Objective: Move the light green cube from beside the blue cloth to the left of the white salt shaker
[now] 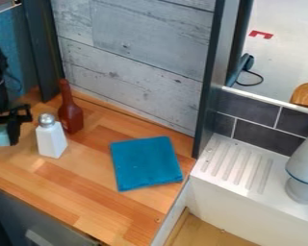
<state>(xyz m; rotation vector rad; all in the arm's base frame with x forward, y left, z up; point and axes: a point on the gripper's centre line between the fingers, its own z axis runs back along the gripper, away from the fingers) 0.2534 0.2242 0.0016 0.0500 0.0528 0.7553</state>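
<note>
So the black two-finger gripper (2, 133) is hanging over the left end of the wooden table (73, 192), right by the edge of the view. A pale teal, blocky thing (1, 135) is sitting between its two sides, and the part that's showing is running a bit longer up and down than across, so its long axis is looking roughly upright. Can't tell which end is its front, and honestly can't tell if the gripper is clamping it or just straddling it.

Just to the right, a white, square-sided shaker with a silvery domed cap (51, 139) is standing upright, cap pointing up. A dark red-brown bottle with a long, thin neck (70, 115) is standing close behind it, also upright, neck pointing up. Further right, a folded teal-blue cloth (146, 163) is lying flat, well apart from the gripper, its longer sides running from left to right. Past the table, a white ridged drainboard (247, 185) is sitting below dark grey tiles (263, 139).
</note>
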